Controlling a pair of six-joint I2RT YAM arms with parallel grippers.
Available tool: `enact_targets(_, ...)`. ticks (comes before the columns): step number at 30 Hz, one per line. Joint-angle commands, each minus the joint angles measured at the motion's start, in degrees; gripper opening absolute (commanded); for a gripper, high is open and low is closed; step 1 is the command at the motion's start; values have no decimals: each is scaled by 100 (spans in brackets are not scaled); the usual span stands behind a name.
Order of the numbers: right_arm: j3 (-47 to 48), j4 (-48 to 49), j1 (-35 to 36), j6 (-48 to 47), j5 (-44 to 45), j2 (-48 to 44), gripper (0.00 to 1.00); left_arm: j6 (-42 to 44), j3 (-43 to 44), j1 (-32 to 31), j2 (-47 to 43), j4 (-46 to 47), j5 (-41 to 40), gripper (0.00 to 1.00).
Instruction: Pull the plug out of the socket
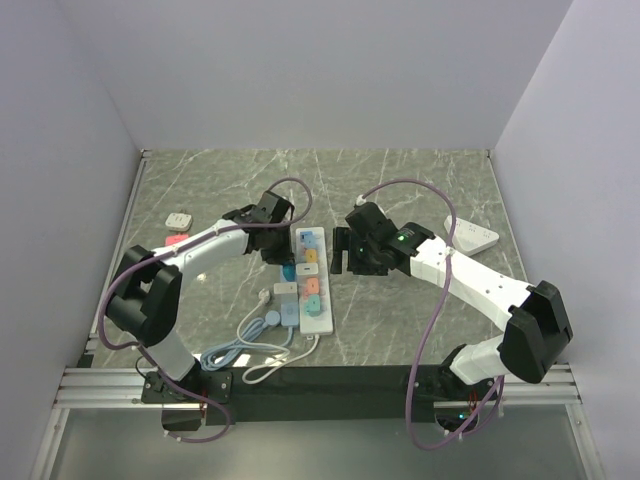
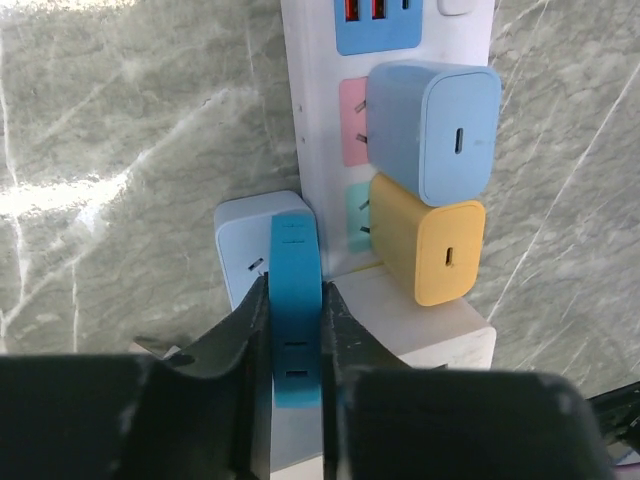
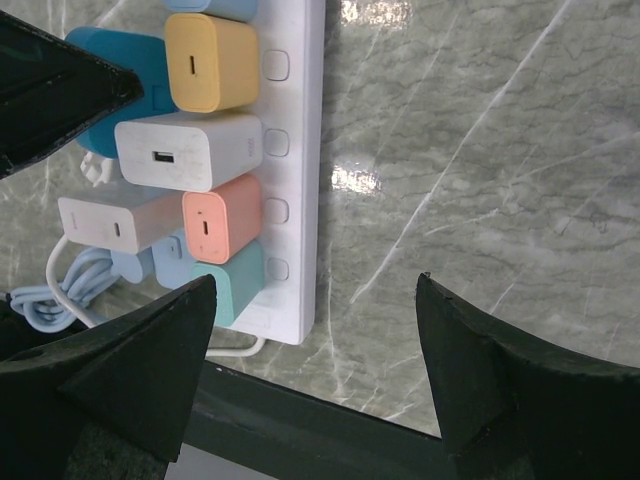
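1. The left arm rises from its base and folds at the elbow over the left side of the marble table [image 1: 410, 190]. Its forearm stretches to the right and away from the base, with the wrist tipped down at the left edge of the white power strip [image 1: 311, 290].
2. The left gripper [image 2: 295, 292] is pinched on the blue plug [image 2: 296, 250], its black fingers [image 2: 245, 335] pressed flat against the plug's two broad sides.
3. The blue plug stands at the strip's left edge, touching a pale block-shaped adapter [image 2: 243, 235]. The views do not show whether its prongs sit in an outlet.
4. The strip lies lengthwise near the middle of the table, between the two grippers. Its thin white cord [image 1: 270, 368] leaves the near end toward the arm bases.
5. A light-blue charger [image 2: 435, 125] and a yellow charger [image 2: 430, 250] sit plugged in, touching each other. Further along the row are a white USB charger [image 3: 185, 150], a pink charger [image 3: 215, 222] and a teal charger [image 3: 228, 282].
6. The right arm folds at its elbow near the table's right edge, and its forearm reaches left and away.
7. The right gripper [image 3: 315, 288] hovers just beside the strip's right edge, its fingers spread wide and holding nothing.
8. A coiled light-blue cable [image 1: 235, 348] lies by the strip's near end.
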Motion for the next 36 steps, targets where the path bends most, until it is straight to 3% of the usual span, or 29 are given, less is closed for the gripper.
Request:
enact_targets(1, 77, 165, 39, -34, -24, 57, 86, 23, -95, -89, 80, -118, -4, 1)
enact_targets(8, 129, 332, 48, -191, -182, 153, 86, 172, 590, -80, -631, -846, -592, 1)
enact_targets(17, 165, 1509, 48, -333, -1395, 215, 86, 155, 1049, 60, -1449, -1173, -611, 1)
enact_targets(24, 112, 2720, 56, -324, -1921, 206, 87, 103, 365, 315, -2134, -489, 30, 1)
enact_targets(31, -55, 3092, 109, -544, -2362, 119, 87, -319, -226, 1193, -2829, 768, 1488, 1)
enact_targets(36, -126, 3135, 109, -684, -2388, 66, 87, -565, -252, 1519, -2742, 1331, 2509, 1)
